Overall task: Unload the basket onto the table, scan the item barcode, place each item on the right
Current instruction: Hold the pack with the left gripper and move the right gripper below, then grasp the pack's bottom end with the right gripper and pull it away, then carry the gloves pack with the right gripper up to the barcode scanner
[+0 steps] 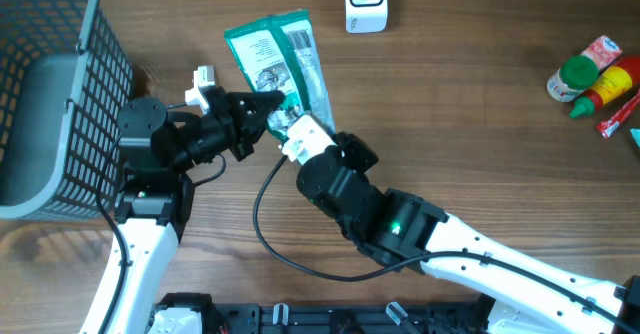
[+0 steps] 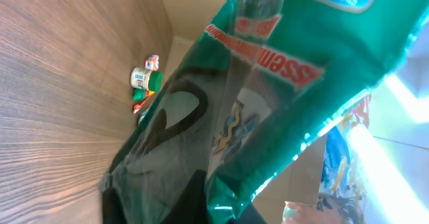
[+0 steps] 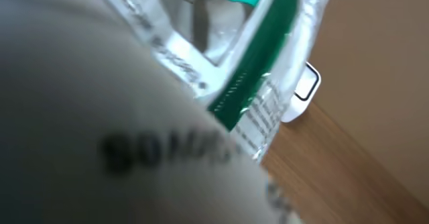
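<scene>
Right, both arms are clamped on one end of the green packet [image 1: 272, 52]: the left gripper [image 1: 262, 109] pinches its near edge, and the right gripper [image 1: 300, 132] is closed just beside it. Its long axis runs away from them, up the table. The scanner [image 1: 365, 2] stands beyond the far end, slightly right.

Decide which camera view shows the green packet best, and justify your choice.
Overhead: the whole green packet shows, outline and label, with the left tool and right tool at its lower end. The left wrist view crops it to close-up print; the right wrist view gives only a partial close-up.
</scene>
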